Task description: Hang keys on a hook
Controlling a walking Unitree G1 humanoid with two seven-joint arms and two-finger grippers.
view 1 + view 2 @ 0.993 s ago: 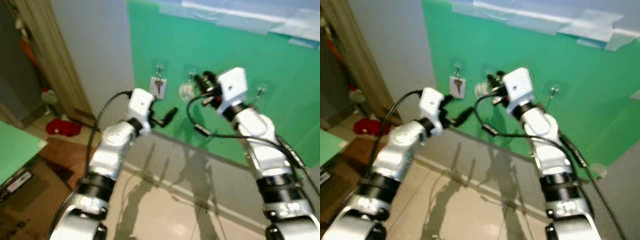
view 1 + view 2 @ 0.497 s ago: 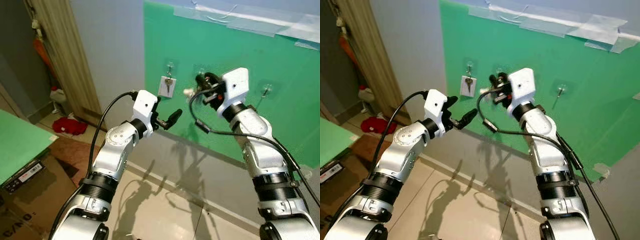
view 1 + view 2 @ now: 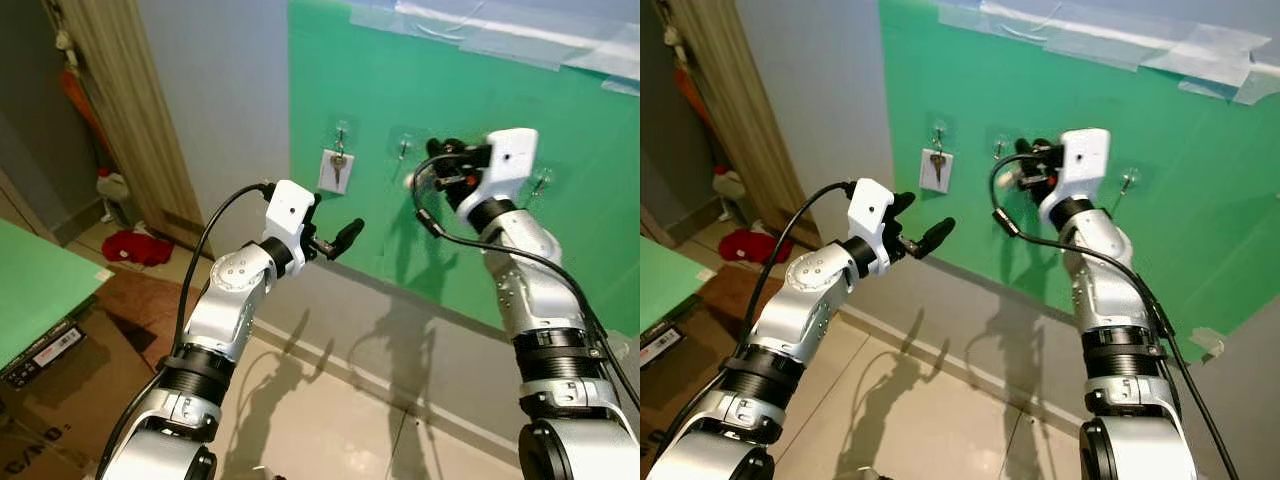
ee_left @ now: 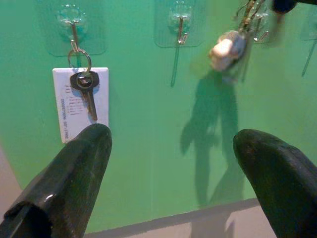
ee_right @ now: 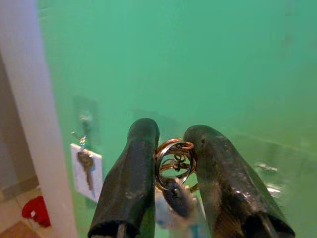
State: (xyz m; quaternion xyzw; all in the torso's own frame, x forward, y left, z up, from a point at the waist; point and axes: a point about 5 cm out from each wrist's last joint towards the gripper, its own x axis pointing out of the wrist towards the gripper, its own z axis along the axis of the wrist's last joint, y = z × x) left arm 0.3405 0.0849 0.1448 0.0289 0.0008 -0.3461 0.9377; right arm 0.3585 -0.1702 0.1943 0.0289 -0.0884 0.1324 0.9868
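Note:
Four clear stick-on hooks sit on the green wall panel [image 3: 450, 90]. The left hook [image 3: 340, 130] carries a key with a white tag [image 3: 333, 172]. The second hook [image 3: 403, 147] and the right hook [image 3: 540, 182] are bare. My right gripper [image 3: 447, 166] is raised close to the wall between those two, shut on a key ring [image 5: 173, 157] with a white fob [image 3: 410, 182] dangling under it. In the left wrist view the keys [image 4: 228, 49] hang beside the third hook [image 4: 258, 27]. My left gripper [image 3: 338, 238] is open, lower, and a short way off the wall.
A wooden door frame [image 3: 130, 110] stands to the left. On the floor beside it are a white bottle [image 3: 113, 187] and a red cloth [image 3: 130, 247]. A cardboard box [image 3: 60, 390] and a green surface [image 3: 35, 295] lie at the near left. Below is tile floor [image 3: 330, 420].
My right gripper has carried the keys to the right, from in front of the second hook toward the right hook. The left arm has stayed put since half a second ago.

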